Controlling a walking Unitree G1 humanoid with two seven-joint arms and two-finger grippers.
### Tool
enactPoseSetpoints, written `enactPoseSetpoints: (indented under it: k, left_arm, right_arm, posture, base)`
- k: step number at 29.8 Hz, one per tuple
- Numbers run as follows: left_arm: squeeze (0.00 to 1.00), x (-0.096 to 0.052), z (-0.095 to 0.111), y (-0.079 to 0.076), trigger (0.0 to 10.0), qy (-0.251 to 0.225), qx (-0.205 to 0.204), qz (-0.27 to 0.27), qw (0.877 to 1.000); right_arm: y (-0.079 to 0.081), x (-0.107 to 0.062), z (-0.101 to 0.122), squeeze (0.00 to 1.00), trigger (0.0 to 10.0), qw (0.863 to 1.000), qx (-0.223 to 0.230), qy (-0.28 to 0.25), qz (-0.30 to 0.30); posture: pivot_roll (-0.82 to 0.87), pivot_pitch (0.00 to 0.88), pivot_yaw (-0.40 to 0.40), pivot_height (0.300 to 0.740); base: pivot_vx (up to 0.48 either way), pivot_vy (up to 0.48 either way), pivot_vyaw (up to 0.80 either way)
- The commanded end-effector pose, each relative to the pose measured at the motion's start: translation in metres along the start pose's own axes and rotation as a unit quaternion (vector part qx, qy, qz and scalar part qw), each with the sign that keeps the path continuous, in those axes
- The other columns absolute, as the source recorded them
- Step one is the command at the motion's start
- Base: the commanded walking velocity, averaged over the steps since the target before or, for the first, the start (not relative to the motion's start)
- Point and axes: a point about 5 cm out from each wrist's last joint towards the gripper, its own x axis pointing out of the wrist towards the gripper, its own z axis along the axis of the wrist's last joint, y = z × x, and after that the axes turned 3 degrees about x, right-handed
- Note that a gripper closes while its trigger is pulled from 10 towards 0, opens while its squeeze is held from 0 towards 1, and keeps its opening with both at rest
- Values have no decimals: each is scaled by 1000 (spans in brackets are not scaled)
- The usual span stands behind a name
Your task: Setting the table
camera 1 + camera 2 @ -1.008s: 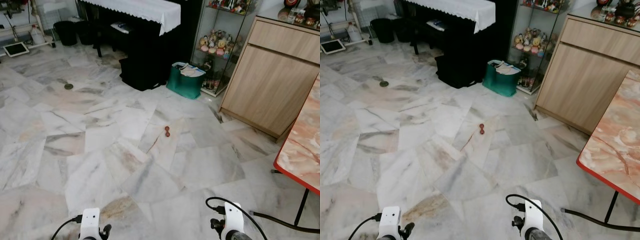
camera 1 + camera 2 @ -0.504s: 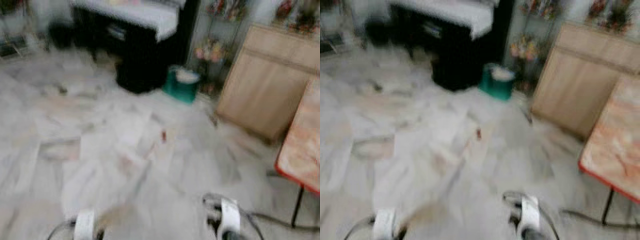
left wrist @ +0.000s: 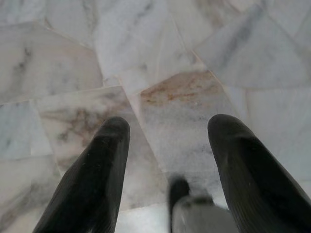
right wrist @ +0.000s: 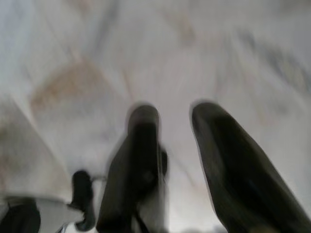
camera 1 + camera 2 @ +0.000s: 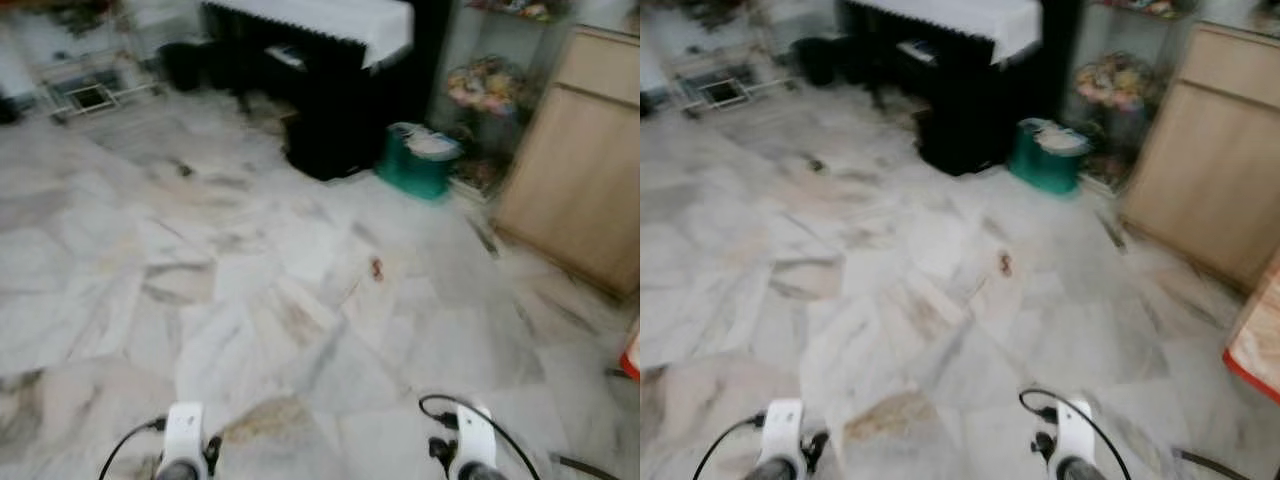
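**View swung left; table nearly lost**

The red-edged, pink marble-topped table [image 5: 1252, 350] is now reduced to a corner at far right, versus a broad slab a second ago. Nothing is carried: left hand [image 3: 167, 145] spread, right hand [image 4: 172, 141] slightly parted, both over marble floor [image 5: 200, 300]. Turning away is inferred.

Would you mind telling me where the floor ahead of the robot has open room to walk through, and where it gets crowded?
The marble floor is open on the robot's left and centre, bordered by the black cloth-covered furniture ahead. A small red object lies mid-floor. It is crowded toward the right: the green bag, the glass display shelf, the wooden cabinet and the red-edged table.
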Motion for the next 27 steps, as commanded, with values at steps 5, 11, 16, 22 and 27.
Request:
enactPoseSetpoints:
  k: [5,11,16,22,27]
  left_arm:
    - [0,-3,-10,2,10000,17,7,2,1000]
    - [0,-3,-9,2,10000,14,8,1,1000]
    - [0,-2,-8,2,10000,11,7,1,1000]
    - [0,-2,-7,1,10000,9,4,0,1000]
    - [0,-2,-8,0,10000,8,2,-1,1000]
  right_arm:
    - [0,-1,-7,0,10000,1000,5,11,-1]
    - [-1,-1,-8,0,10000,1000,-3,12,-2]
    - [-1,-1,-7,0,10000,1000,-2,6,-4]
    - [-2,-1,-6,0,10000,1000,1,4,-9]
    - [-2,-1,-7,0,10000,1000,2,8,-10]
  posture:
    - [-43,0,-14,736]
    - [-42,0,-15,736]
    - [-44,0,-18,736]
    - [-48,0,-20,736]
    - [-53,0,-22,736]
  base:
    - [0,-311,-587]
    - [0,-314,-560]
    - [0,-314,0]
    - [0,-313,0]
    - [0,-251,-567]
